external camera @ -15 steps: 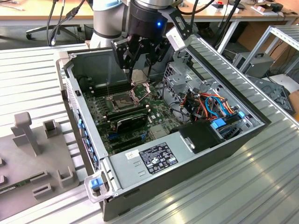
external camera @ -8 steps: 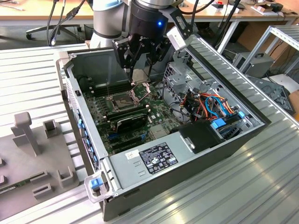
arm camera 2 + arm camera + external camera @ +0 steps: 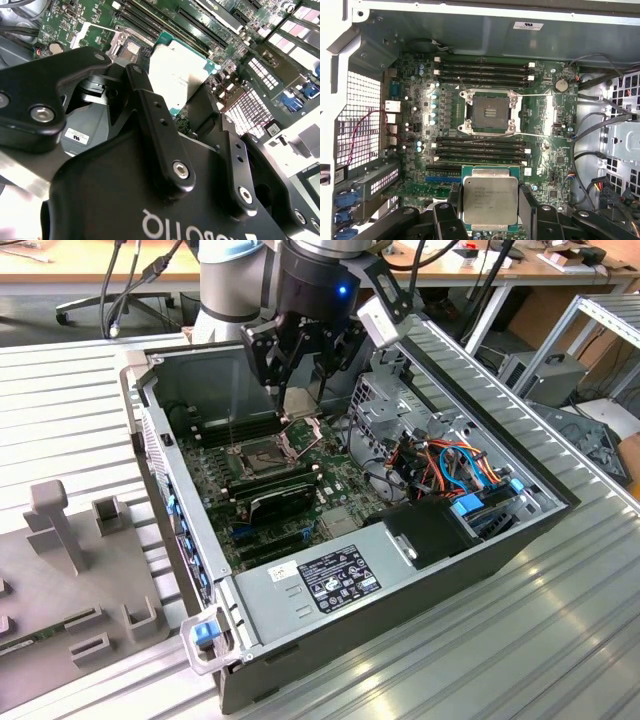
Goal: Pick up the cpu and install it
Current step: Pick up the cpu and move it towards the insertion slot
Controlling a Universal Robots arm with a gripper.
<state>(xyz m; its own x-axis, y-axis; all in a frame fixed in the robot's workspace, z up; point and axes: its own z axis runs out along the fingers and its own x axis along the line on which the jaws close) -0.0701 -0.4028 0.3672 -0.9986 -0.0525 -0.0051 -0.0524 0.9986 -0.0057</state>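
While jaws clamp the cpu (image 3: pixel 490 200), its gripped edges are hidden.

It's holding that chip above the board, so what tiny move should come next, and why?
Probably shift the cpu across until it hangs over the open, empty socket: the jaws grip it, yet in the first wrist view it is offset from the socket.

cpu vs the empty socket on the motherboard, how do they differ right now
The cpu is held clear of the motherboard in the jaws of the gripper; the socket sits fixed on it. The cpu shows a plain dull metal face; the socket is a dark empty recess in a silver frame. Both are square.
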